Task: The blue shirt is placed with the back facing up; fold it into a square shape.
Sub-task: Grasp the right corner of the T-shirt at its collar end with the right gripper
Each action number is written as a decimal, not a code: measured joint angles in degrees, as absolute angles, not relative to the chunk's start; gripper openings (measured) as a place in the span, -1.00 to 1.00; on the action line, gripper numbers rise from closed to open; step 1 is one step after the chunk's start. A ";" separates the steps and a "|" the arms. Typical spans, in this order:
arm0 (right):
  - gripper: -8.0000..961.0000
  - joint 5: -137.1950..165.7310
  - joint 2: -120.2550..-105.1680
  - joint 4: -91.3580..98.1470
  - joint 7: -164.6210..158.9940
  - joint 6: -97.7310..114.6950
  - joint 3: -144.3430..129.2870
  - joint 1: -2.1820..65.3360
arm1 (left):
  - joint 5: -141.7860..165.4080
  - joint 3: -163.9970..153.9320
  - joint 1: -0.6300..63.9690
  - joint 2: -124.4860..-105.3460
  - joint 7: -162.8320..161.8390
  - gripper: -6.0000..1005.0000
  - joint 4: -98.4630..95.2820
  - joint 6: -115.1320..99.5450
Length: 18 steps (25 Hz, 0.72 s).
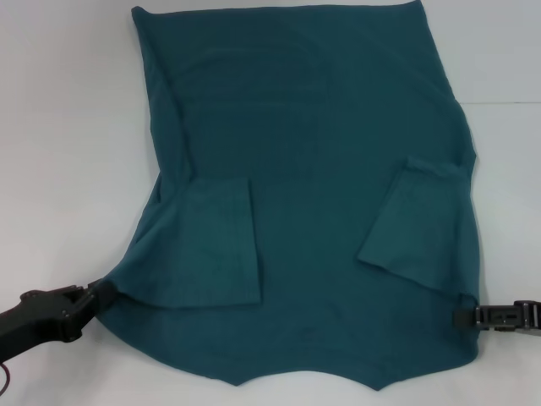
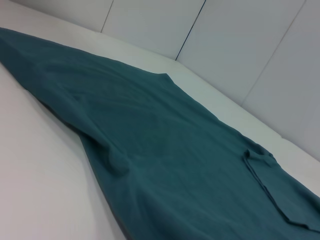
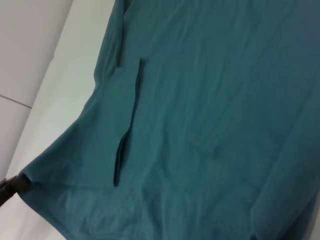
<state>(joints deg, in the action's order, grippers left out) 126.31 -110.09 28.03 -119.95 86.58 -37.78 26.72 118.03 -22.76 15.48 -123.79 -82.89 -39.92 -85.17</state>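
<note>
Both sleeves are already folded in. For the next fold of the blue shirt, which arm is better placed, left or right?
Neither clearly: it looks like a two-arm step. The left end effector and the right end effector both sit at the near corners of the blue shirt, so together they could probably carry that edge toward the far edge.

The shirt (image 1: 313,169) is plain dark teal-blue, unprinted; the table (image 1: 59,169) is white; both grippers are black.

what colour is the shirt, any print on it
Plain dark teal-blue shirt, no print; the head view shows it best.
</note>
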 joint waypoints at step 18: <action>-0.01 127.19 -110.00 28.04 -121.59 85.07 -37.18 26.81 | 118.03 -22.76 16.05 -123.75 -82.88 -0.93 -39.90 -85.07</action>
<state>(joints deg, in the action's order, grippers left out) 127.19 -110.00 28.04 -121.60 85.07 -37.18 26.81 118.03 -22.76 16.05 -123.75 -82.88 -39.90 -85.07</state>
